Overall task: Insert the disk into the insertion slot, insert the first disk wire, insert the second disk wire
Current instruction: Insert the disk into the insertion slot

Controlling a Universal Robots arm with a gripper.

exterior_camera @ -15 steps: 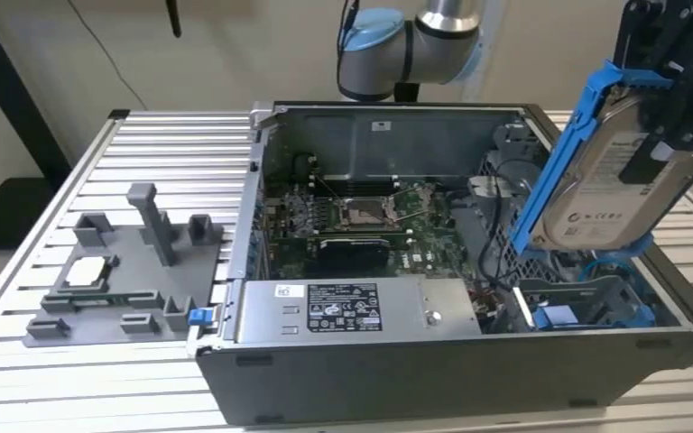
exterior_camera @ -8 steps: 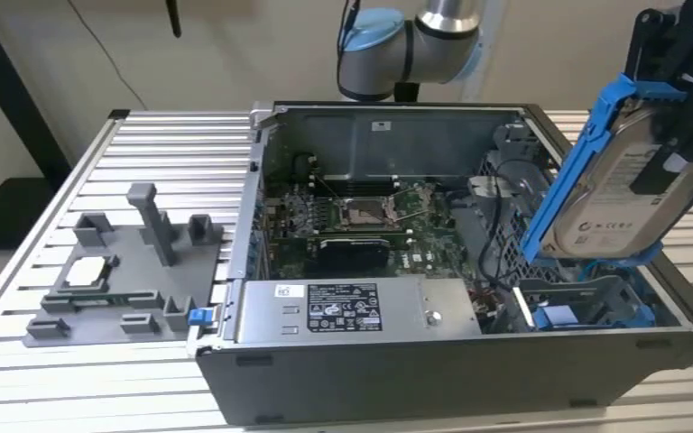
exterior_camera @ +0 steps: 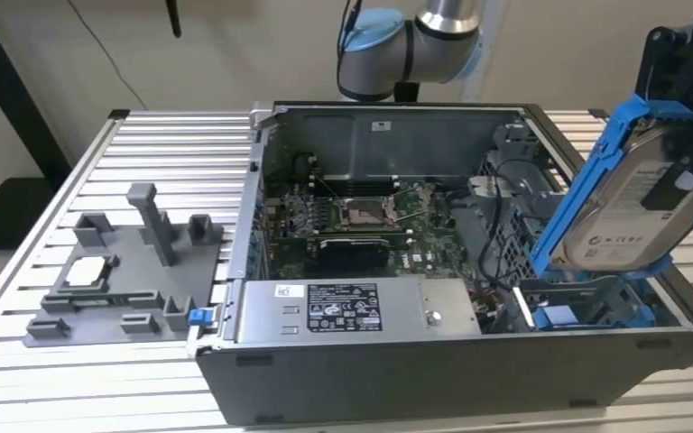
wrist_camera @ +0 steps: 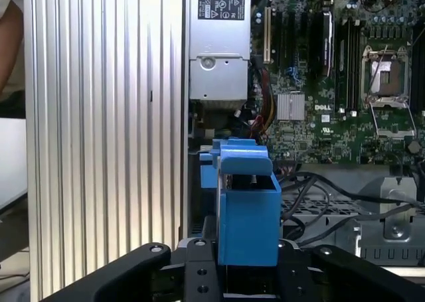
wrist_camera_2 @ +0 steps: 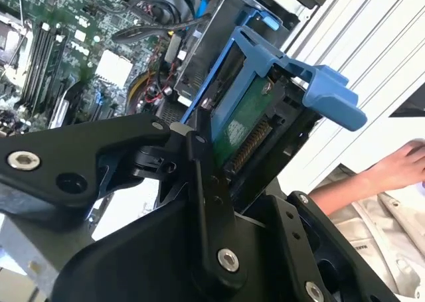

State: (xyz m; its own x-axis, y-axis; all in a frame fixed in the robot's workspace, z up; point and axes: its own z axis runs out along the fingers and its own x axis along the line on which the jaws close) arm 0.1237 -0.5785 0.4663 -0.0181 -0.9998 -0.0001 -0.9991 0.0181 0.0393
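The disk [exterior_camera: 626,206] is a silver drive with a pale label in a bright blue carrier frame. It hangs tilted, nearly on end, over the exterior view's right end of the open computer case. My black gripper [exterior_camera: 681,135] is shut on its upper part. The insertion slot [exterior_camera: 587,302], a grey cage bay with blue guides, lies just under the disk's lower end. Both wrist views look along my fingers [wrist_camera_2: 199,162] to the clamped disk [wrist_camera_2: 249,126] and its blue end tab [wrist_camera_2: 329,93]. The first wrist view has the carrier [wrist_camera: 247,209] end-on. Black cables [exterior_camera: 497,194] lie inside the case beside the cage.
The case [exterior_camera: 443,379] stands on a slatted metal table [exterior_camera: 166,153], with motherboard [exterior_camera: 364,216] and power supply [exterior_camera: 353,308] inside. Another blue-tabbed carrier [exterior_camera: 558,316] sits in the cage. A grey fixture [exterior_camera: 130,271] occupies the exterior view's left. A person's arm [wrist_camera_2: 392,169] rests beside the table.
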